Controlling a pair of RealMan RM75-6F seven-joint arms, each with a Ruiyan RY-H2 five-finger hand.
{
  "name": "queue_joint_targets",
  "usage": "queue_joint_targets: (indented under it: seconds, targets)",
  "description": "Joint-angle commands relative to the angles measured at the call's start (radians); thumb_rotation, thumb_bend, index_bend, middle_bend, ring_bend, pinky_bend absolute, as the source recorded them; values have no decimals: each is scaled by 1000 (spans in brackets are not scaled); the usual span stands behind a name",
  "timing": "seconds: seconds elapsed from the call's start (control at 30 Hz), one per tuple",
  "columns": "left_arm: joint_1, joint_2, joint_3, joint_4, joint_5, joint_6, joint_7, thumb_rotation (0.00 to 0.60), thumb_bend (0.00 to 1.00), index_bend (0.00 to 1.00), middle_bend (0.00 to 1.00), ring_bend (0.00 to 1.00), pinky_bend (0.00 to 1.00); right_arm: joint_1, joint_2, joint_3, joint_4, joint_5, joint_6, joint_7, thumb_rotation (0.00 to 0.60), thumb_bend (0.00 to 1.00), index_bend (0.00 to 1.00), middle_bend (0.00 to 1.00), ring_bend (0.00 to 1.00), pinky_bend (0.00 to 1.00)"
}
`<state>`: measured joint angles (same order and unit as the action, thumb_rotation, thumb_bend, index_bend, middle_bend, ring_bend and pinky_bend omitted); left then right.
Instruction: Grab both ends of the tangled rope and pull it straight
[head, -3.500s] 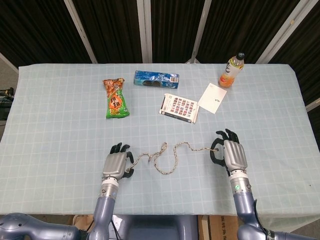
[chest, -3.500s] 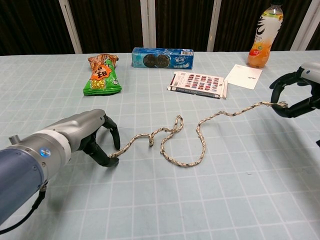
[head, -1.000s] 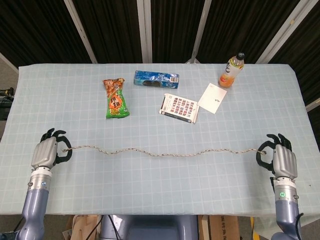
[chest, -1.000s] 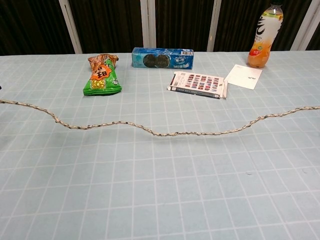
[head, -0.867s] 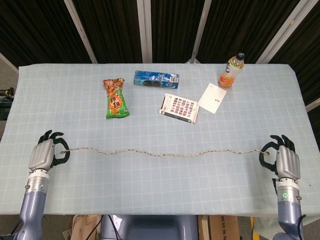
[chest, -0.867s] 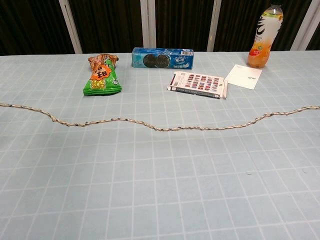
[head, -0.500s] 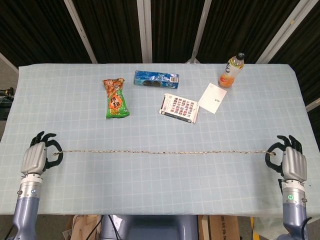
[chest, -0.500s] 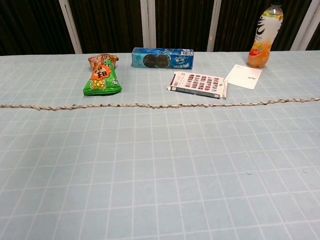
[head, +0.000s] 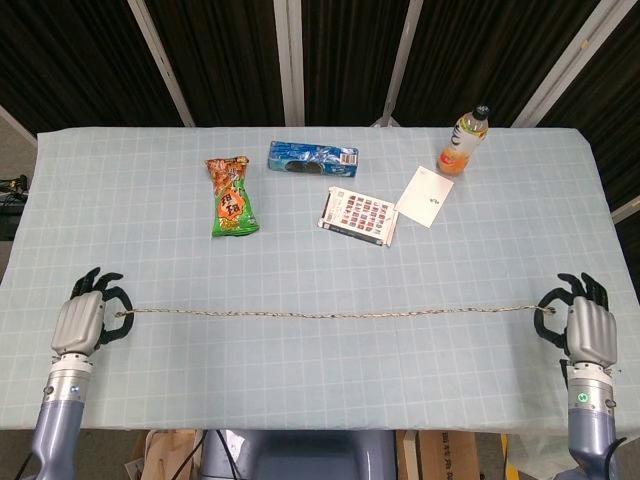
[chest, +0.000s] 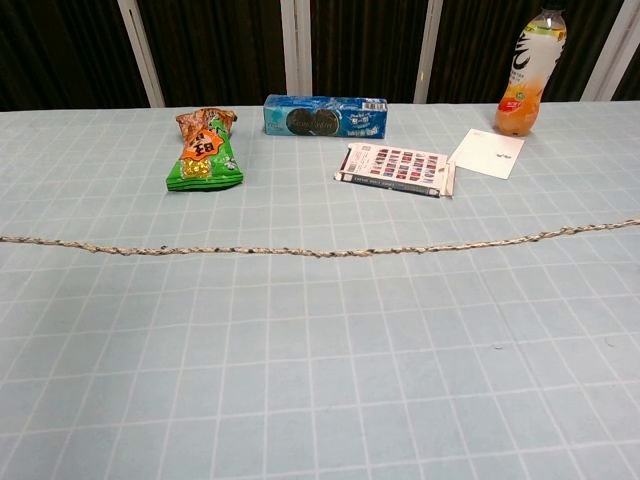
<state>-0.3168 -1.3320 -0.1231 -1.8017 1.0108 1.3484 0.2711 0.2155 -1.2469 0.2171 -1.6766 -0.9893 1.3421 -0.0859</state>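
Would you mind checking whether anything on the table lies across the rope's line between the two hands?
Nothing visible does. The speckled braided rope runs clear from the left hand to the right hand; the green snack bag sits farther back.

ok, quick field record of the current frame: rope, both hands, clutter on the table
rope: stretched nearly straight across the table's near side, no loops
left hand: pinches the rope's left end
right hand: pinches the rope's right end
snack bag: far left of centre, behind rope
cookie box: far centre
booklet: right of centre, white card beside it
bottle: upright, far right
chest view: hands out of frame
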Motion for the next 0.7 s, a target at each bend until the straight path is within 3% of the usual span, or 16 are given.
queue_joint_targets:
  seconds: [0.03,0.7]
  targets:
    - [4,-2,-3,3,5,3,-5,600,542,611,188,0,0,-2,-1,2,2,2,1,-2,600,475,618,219,0,0]
    - [-5,-25,3,35,6,-44,36,600,537,609,187,0,0,-6,-21,1,34,7,-18,-44,600,476,618,219,0,0]
